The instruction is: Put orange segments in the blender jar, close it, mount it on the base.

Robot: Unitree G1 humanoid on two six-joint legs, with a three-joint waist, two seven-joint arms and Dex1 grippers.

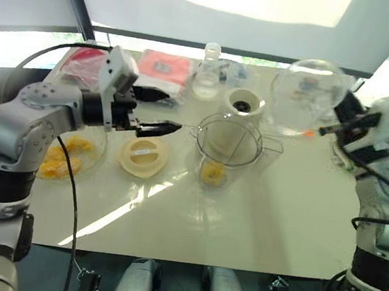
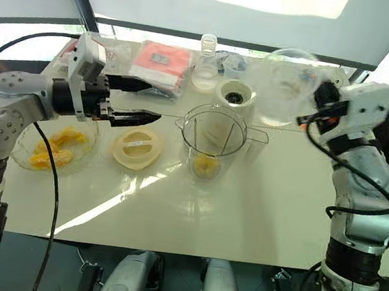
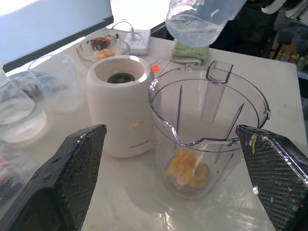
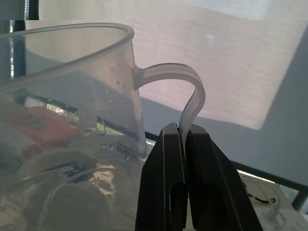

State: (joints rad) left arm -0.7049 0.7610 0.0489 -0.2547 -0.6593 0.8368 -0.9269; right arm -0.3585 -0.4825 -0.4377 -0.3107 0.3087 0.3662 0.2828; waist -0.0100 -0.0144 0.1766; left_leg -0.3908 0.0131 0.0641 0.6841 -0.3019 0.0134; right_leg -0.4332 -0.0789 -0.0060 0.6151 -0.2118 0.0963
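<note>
Jar mid-bench, segments at its bottom; base just behind, lid beside. Left tool spread near the rim. Right tool pinching a clear jug handle, aloft.

Both arms wear smooth silver-grey shells with dark bands at the joints. A black cable loops along each. The left gripper has slim black fingers with a woven, carbon-like face; the right gripper's fingers are plain black. Each wrist carries a boxy pale-grey housing.
</note>
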